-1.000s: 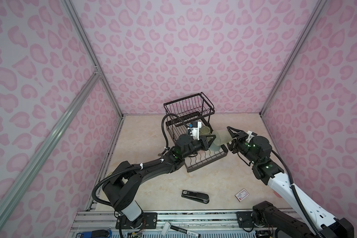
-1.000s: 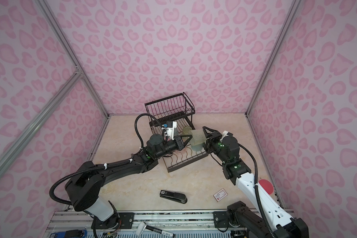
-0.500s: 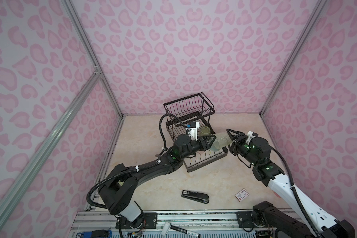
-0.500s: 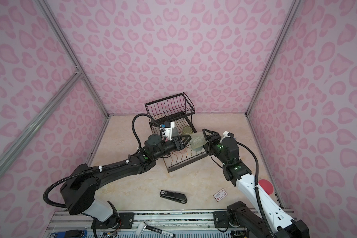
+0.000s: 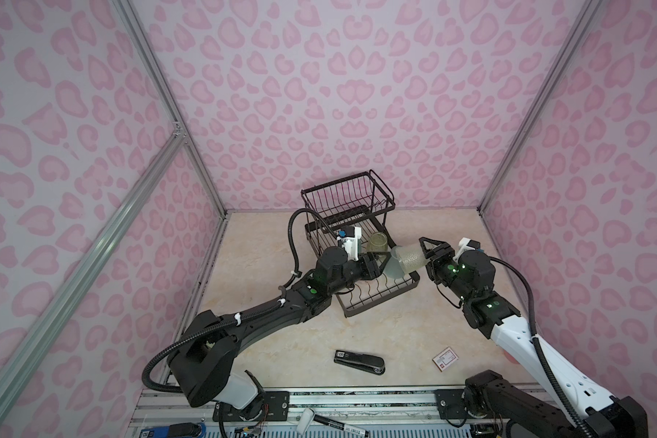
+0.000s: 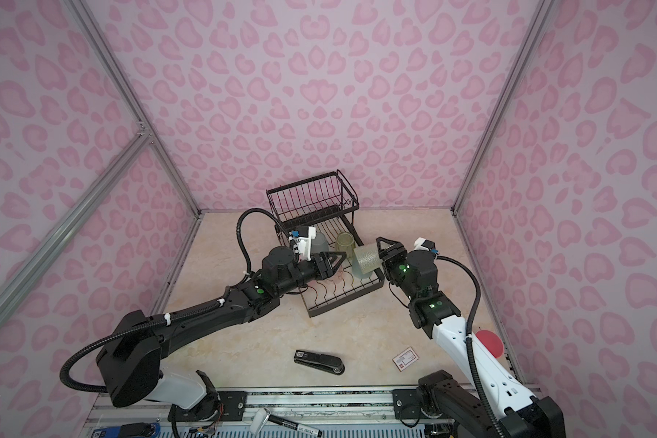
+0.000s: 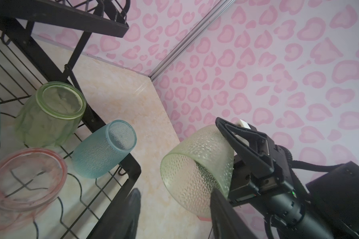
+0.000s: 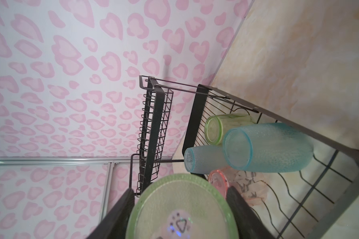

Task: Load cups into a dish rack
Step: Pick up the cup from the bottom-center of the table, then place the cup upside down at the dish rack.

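Observation:
My right gripper [image 5: 420, 258] [image 8: 179, 192] is shut on the base of a dimpled yellow-green cup [image 5: 410, 258] [image 6: 366, 259] [image 7: 195, 165]. It holds the cup on its side in the air, just off the right edge of the black wire dish rack [image 5: 348, 197] [image 6: 312, 193]. My left gripper [image 5: 384, 261] [image 7: 177, 207] stands open at the cup's mouth. Upside down on the lower tray are a ribbed green cup [image 7: 50, 115] [image 8: 226, 126], a teal cup [image 7: 104, 151] [image 8: 267, 147], a second teal cup [image 8: 203, 159] and a clear pink cup [image 7: 25, 182] [image 8: 236, 184].
A black stapler [image 5: 359, 362] and a small card [image 5: 445, 358] lie on the beige floor near the front. A red disc [image 6: 488, 341] sits by the right wall. Pink patterned walls close in on three sides. The rack's upper basket [image 6: 312, 193] holds nothing.
My left gripper's jaws have opened at the cup's mouth. The yellow-green cup stays in my right gripper and has shifted slightly to the right.

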